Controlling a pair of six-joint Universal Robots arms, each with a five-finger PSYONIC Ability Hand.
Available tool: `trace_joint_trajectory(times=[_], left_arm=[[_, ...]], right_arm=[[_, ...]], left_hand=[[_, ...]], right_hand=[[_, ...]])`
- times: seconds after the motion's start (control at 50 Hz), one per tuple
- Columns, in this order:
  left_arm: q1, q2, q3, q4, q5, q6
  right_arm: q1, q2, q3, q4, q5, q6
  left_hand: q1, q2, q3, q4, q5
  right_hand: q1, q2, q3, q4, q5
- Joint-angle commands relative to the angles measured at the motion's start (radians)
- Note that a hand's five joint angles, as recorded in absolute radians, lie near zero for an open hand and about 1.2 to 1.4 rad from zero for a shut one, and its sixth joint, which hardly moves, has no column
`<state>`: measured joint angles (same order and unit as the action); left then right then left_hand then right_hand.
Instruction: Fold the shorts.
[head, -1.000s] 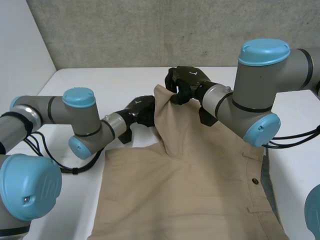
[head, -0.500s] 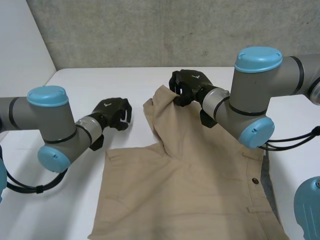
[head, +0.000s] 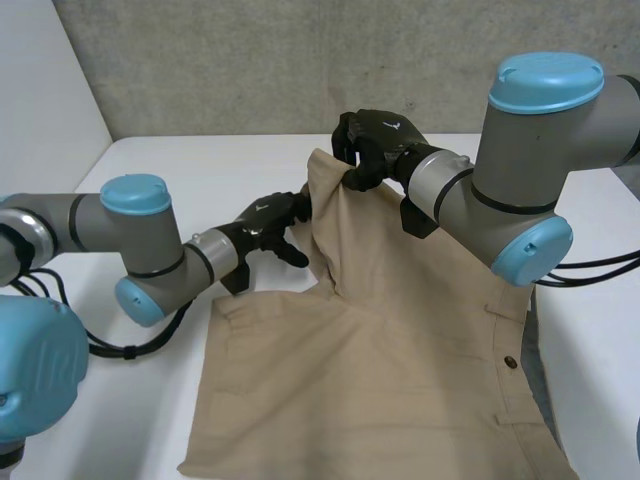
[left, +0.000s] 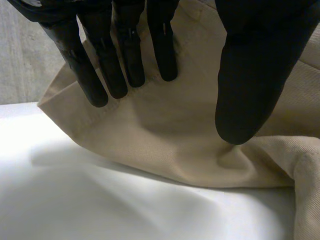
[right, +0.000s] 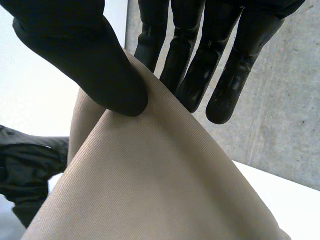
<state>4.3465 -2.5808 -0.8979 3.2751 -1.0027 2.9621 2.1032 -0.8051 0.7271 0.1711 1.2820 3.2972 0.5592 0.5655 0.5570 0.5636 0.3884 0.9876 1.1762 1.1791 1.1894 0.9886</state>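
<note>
**Bench** (head: 190, 165): white, carrying the shorts.

**Shorts** (head: 400, 360): tan. The near part lies spread flat on the bench, with the waistband and a dark button (head: 511, 362) toward the robot's right. The far part is raised off the bench in a peaked fold.

**Right hand** (head: 372, 150): at the peak of the fold. The thumb is in front of the cloth and the fingers (right: 192, 75) behind it, pinching the cloth between them.

**Left hand** (head: 268, 222): at the raised fold's left edge. The fingers (left: 127, 55) are straight and laid against the cloth. The thumb is spread apart with its tip on the same face, and nothing is clasped.

**Change from half a second ago:** the left hand was then over bare bench, well apart from the shorts, and is now against the fold. The right hand's pinch is unchanged.
</note>
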Motion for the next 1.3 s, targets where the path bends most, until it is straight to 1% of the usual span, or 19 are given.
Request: trace_joint_trajectory(times=[0.02,0.1,0.32,0.44,0.68,0.8,0.88,0.92,0.96,0.98,1.04,1.1,1.14,1.18,1.2,1.22,1.26,1.28,1.3], left_arm=[[-0.005,-0.038,0.077,0.005,-0.010,-0.012],[-0.013,-0.055,0.109,0.006,-0.016,-0.018],[-0.007,-0.052,0.114,0.009,-0.046,-0.018],[-0.007,-0.038,0.100,0.020,-0.048,-0.018],[-0.004,0.033,0.005,0.115,-0.051,-0.020],[-0.001,0.036,-0.007,0.132,-0.042,-0.038],[-0.002,0.025,-0.007,0.132,-0.027,-0.048],[-0.004,0.013,-0.007,0.132,-0.005,-0.051],[-0.005,0.004,-0.006,0.132,0.019,-0.051],[-0.007,-0.005,-0.003,0.132,0.050,-0.052],[-0.010,-0.021,0.008,0.133,0.105,-0.055],[-0.010,-0.032,0.020,0.132,0.131,-0.066],[-0.010,-0.042,0.034,0.132,0.153,-0.087],[-0.010,-0.045,0.040,0.132,0.161,-0.103],[-0.008,-0.047,0.043,0.133,0.156,-0.121],[-0.007,-0.047,0.045,0.133,0.153,-0.127],[-0.005,-0.045,0.047,0.135,0.145,-0.133],[-0.004,-0.042,0.048,0.136,0.127,-0.135],[-0.004,-0.041,0.048,0.136,0.112,-0.135]], right_arm=[[0.001,-0.006,0.023,0.001,-0.029,0.019],[0.001,-0.017,0.040,-0.001,-0.032,0.012],[0.006,-0.017,0.046,-0.001,-0.036,0.007],[0.004,-0.017,0.045,-0.002,-0.038,0.005],[0.003,-0.014,0.040,-0.005,-0.038,0.007],[0.003,-0.014,0.040,-0.005,-0.039,0.007],[0.003,-0.016,0.038,-0.004,-0.039,0.007],[0.003,-0.016,0.038,-0.004,-0.039,0.007],[0.003,-0.016,0.038,-0.004,-0.039,0.007],[0.003,-0.016,0.038,-0.004,-0.039,0.007],[0.003,-0.016,0.038,-0.004,-0.039,0.007],[0.001,-0.016,0.038,-0.004,-0.039,0.007],[0.000,-0.016,0.037,-0.004,-0.039,0.005],[0.000,-0.014,0.037,-0.005,-0.039,0.005],[-0.002,-0.014,0.037,-0.005,-0.039,0.005],[-0.002,-0.014,0.037,-0.005,-0.038,0.005],[-0.003,-0.014,0.037,-0.007,-0.035,0.005],[-0.005,-0.014,0.037,-0.007,-0.033,0.005],[-0.005,-0.013,0.037,-0.007,-0.032,0.005]], left_hand=[[-0.025,-0.032,-0.023,-0.030,-0.029],[-0.114,-0.120,-0.111,-0.118,-0.117],[-0.125,-0.132,-0.123,-0.130,-0.129],[-0.126,-0.132,-0.123,-0.130,-0.129],[-0.120,-0.126,-0.117,-0.124,-0.123],[-0.125,-0.132,-0.123,-0.130,-0.129],[-0.134,-0.141,-0.132,-0.139,-0.138],[-0.149,-0.155,-0.147,-0.153,-0.153],[-0.149,-0.155,-0.147,-0.153,-0.153],[-0.152,-0.158,-0.150,-0.156,-0.156],[-0.152,-0.158,-0.150,-0.156,-0.156],[-0.149,-0.155,-0.147,-0.153,-0.153],[-0.117,-0.123,-0.115,-0.121,-0.121],[-0.032,-0.038,-0.030,-0.037,-0.036],[0.198,0.192,0.200,0.194,0.194],[0.354,0.348,0.357,0.350,0.351],[0.575,0.569,0.577,0.571,0.571],[0.719,0.712,0.721,0.714,0.715],[0.784,0.778,0.786,0.780,0.780]], right_hand=[[0.409,0.220,0.217,0.207,0.233],[0.409,0.220,0.217,0.207,0.233],[0.409,0.220,0.217,0.207,0.233],[0.409,0.220,0.217,0.207,0.233],[0.409,0.220,0.217,0.207,0.233],[0.409,0.220,0.217,0.207,0.233],[0.409,0.220,0.217,0.207,0.233],[0.409,0.220,0.217,0.207,0.233],[0.409,0.220,0.217,0.207,0.233],[0.409,0.220,0.217,0.207,0.233],[0.409,0.220,0.217,0.207,0.233],[0.409,0.220,0.217,0.207,0.233],[0.409,0.220,0.217,0.207,0.233],[0.409,0.220,0.217,0.207,0.233],[0.409,0.220,0.217,0.207,0.233],[0.409,0.220,0.217,0.207,0.233],[0.409,0.220,0.217,0.207,0.233],[0.409,0.220,0.217,0.207,0.233],[0.409,0.220,0.217,0.207,0.233]])
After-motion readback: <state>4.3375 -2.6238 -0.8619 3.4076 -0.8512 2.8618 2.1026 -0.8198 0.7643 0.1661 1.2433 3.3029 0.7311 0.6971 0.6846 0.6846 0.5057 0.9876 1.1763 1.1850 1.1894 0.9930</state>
